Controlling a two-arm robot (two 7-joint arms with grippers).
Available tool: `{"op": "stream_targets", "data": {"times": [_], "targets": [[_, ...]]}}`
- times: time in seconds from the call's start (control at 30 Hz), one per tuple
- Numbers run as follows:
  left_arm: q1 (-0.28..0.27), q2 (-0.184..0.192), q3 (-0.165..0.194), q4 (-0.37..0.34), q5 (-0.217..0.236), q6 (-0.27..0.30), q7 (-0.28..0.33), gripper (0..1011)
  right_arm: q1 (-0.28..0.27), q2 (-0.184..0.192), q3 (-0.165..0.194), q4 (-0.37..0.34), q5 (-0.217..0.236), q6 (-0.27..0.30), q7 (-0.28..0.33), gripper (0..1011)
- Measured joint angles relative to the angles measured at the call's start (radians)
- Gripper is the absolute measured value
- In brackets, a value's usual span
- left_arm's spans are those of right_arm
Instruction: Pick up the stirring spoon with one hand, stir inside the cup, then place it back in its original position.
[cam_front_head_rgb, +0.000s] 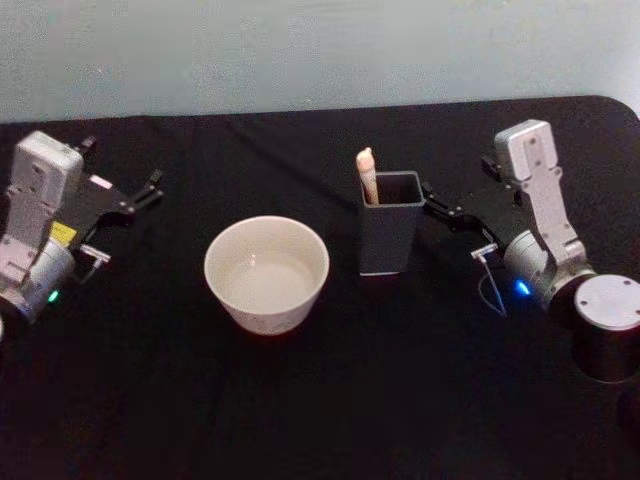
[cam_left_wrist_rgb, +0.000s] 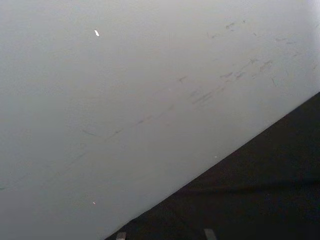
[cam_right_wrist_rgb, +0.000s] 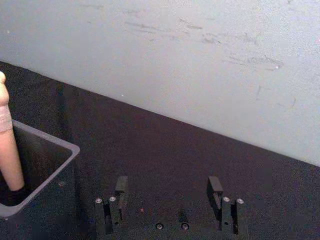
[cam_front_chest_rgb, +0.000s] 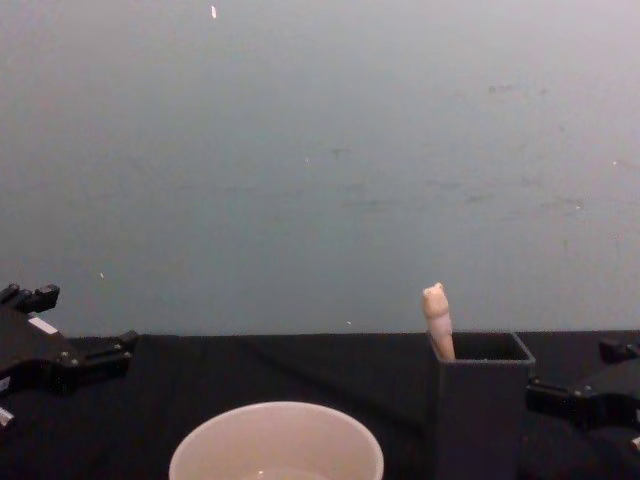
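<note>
My work surface is a table w/ a matte black cloth, rounded at its far right corner, backed by a plain pale grey-blue wall w/ faint scuffs & scratches, evenly and softly lit.

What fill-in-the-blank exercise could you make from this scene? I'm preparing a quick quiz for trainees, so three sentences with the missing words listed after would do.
1. The stirring spoon stands upright inside the dark grey ____.
2. The right gripper sits beside the box holder with its fingers ____.
3. The cup stands between the box holder and the ____ gripper.

Missing words: box holder; open; left
</note>
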Motion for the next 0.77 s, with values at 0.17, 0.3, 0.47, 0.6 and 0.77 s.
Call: {"op": "stream_targets", "data": {"times": [0.17, 0.3, 0.47, 0.6, 0.77], "targets": [[0.000, 0.000, 0.000, 0.000, 0.000, 0.000, 0.000, 1001, 0.000, 0.000, 0.000, 0.000, 0.000, 0.000, 0.000, 1002], [0.000, 0.000, 0.000, 0.000, 0.000, 0.000, 0.000, 1001, 0.000, 0.000, 0.000, 0.000, 0.000, 0.000, 0.000, 1002], [0.000, 0.000, 0.000, 0.000, 0.000, 0.000, 0.000, 1001, 0.000, 0.000, 0.000, 0.000, 0.000, 0.000, 0.000, 1002], [0.000, 0.000, 0.000, 0.000, 0.000, 0.000, 0.000, 1001, 0.000, 0.000, 0.000, 0.000, 0.000, 0.000, 0.000, 1002], [0.000, 0.000, 0.000, 0.000, 0.000, 0.000, 0.000, 1001, 0.000, 0.000, 0.000, 0.000, 0.000, 0.000, 0.000, 1002]]}}
